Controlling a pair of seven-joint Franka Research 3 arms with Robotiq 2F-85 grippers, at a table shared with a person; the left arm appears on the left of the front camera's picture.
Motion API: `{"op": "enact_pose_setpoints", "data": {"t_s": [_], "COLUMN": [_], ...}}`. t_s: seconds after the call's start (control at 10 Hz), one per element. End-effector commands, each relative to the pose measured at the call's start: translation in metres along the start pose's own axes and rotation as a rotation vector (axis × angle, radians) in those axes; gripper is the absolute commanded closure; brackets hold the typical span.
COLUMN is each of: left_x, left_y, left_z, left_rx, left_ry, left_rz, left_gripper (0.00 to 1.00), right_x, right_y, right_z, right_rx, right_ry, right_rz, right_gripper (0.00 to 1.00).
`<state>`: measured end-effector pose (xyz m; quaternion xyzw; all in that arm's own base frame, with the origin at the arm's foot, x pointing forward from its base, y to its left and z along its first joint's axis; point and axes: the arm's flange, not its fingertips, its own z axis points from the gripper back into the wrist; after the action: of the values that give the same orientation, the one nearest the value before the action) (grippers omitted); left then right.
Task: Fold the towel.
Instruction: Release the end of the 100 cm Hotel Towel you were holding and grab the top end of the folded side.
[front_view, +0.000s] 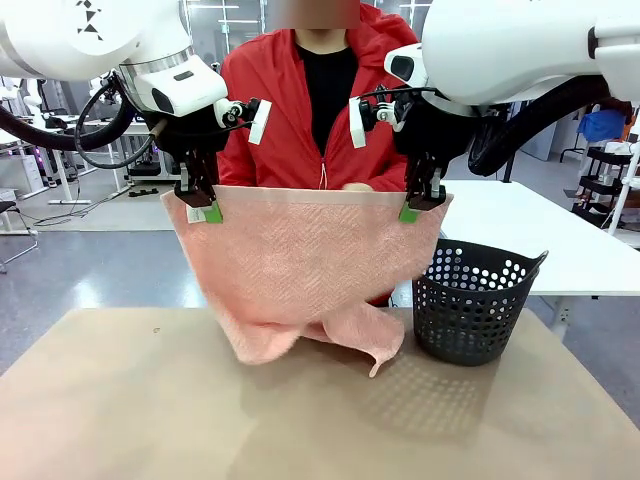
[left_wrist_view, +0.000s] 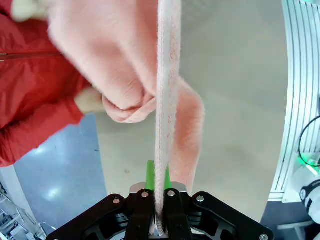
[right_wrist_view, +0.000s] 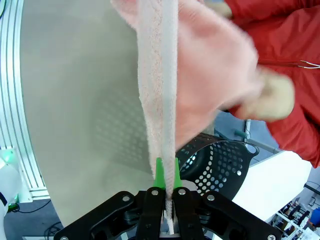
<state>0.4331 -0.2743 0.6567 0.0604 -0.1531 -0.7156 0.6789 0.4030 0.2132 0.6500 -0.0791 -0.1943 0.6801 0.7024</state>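
1. Between my two grippers the towel (front_view: 300, 255) hangs stretched as a flat sheet.
2. My left gripper (front_view: 203, 208) is clenched on one top corner, and my right gripper (front_view: 415, 207) on the other.
3. Below both, the towel's lower end lies bunched on the table (front_view: 130, 400).
4. Below my right gripper, just beside the towel, stands a black basket (front_view: 475, 300).
5. Beyond the towel stands a person (front_view: 290, 120).

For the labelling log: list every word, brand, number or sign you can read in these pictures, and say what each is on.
No readable text in any view.
Left arm: a black geometric mark on its white shell, a pattern without letters.
Towel: no tag or print visible.
Basket: plain perforated wall, no label visible.
Person's red jacket: no logo or lettering visible.
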Motion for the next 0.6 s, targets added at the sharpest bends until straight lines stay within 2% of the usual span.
{"op": "enact_pose_setpoints", "data": {"t_s": [0.0, 0.5], "left_x": [-0.0006, -0.0006], "left_y": [0.0026, 0.0026], "left_z": [0.0014, 0.0014], "left_rx": [0.011, 0.011], "left_ry": [0.013, 0.013], "left_rz": [-0.003, -0.003], "left_gripper": [1.00, 1.00], "right_x": [-0.0009, -0.0009], "right_y": [0.0002, 0.0002], "right_z": [0.0010, 0.0010], "right_rx": [-0.001, -0.001], "right_ry": [0.004, 0.004], "right_rz": [0.001, 0.001], "right_gripper": [1.00, 1.00]}}
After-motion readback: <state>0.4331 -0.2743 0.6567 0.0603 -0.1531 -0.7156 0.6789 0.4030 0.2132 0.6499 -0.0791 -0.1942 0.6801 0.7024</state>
